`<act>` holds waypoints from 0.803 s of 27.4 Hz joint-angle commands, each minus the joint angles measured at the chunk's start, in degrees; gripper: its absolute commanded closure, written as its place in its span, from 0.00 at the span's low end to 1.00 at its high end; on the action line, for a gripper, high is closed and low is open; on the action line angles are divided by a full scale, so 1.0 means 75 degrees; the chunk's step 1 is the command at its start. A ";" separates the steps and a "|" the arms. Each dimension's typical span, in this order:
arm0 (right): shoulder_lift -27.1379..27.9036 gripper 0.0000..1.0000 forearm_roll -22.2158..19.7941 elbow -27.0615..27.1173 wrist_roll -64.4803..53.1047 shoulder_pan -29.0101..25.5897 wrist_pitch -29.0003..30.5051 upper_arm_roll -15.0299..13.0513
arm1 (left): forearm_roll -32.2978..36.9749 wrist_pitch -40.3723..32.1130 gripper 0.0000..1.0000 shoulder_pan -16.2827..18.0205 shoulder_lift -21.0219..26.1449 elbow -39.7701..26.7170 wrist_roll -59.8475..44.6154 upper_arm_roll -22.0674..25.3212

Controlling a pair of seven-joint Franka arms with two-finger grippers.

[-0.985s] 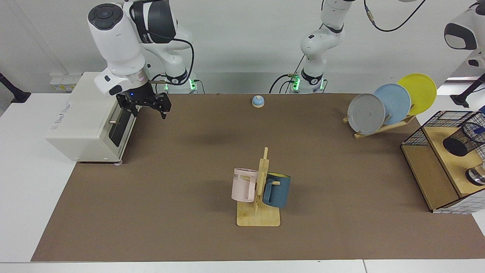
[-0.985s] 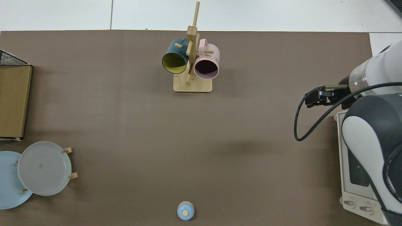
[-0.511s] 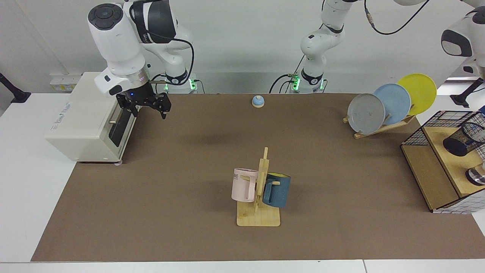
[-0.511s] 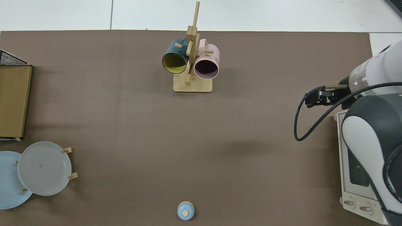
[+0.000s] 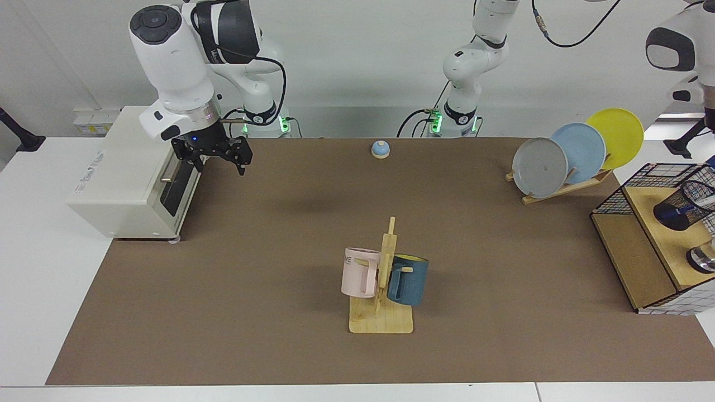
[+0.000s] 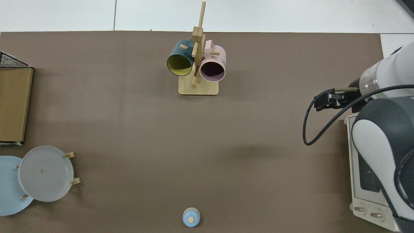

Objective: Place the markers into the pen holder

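The black wire-mesh pen holder (image 5: 686, 202) stands on the wooden shelf at the facing view's right edge, leaning in that view. Inside it lies the marker (image 5: 673, 214): its blue end is down at the holder's base and a bit of white barrel shows through the mesh higher up. The left arm's base and lower links show at the back centre and a white link of it high above the holder, and its gripper is outside the frame. My right gripper (image 5: 219, 163) hangs open and empty above the mat beside the oven, and it also shows in the top view (image 6: 320, 103). The holder is out of the top view.
A black wire basket (image 5: 648, 184) with wooden shelves holds a shiny metal object (image 5: 702, 258). A plate rack (image 5: 564, 187) stands at the back right, a mug tree (image 5: 382, 279) with two mugs in the middle, a blue bell (image 5: 380, 149) at the back and a white toaster oven (image 5: 128, 178) on the left.
The marker's blue end has slid from the holder's upper part down to its base. The left arm's white link has moved. The right arm has not moved.
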 commanded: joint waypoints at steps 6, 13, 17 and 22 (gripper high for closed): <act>-0.0140 0.00 0.0190 -0.0164 -0.0217 -0.0147 0.0133 0.0082 | -0.0424 -0.2092 0.00 -0.0133 -0.0244 0.0060 -0.5344 -0.1247; -0.0140 0.00 0.0190 -0.0152 -0.0217 -0.0147 0.0144 0.0082 | -0.1690 -0.2994 0.00 -0.0180 -0.0420 -0.0045 -0.8977 -0.1693; -0.0140 0.00 0.0190 -0.0152 -0.0217 -0.0147 0.0133 0.0082 | -0.2019 -0.3288 0.00 -0.0192 -0.0432 -0.0069 -1.0701 -0.2103; -0.0140 0.00 0.0190 -0.0152 -0.0217 -0.0159 0.0133 0.0082 | -0.2476 -0.3452 0.00 -0.0192 -0.0479 -0.0139 -1.3171 -0.2642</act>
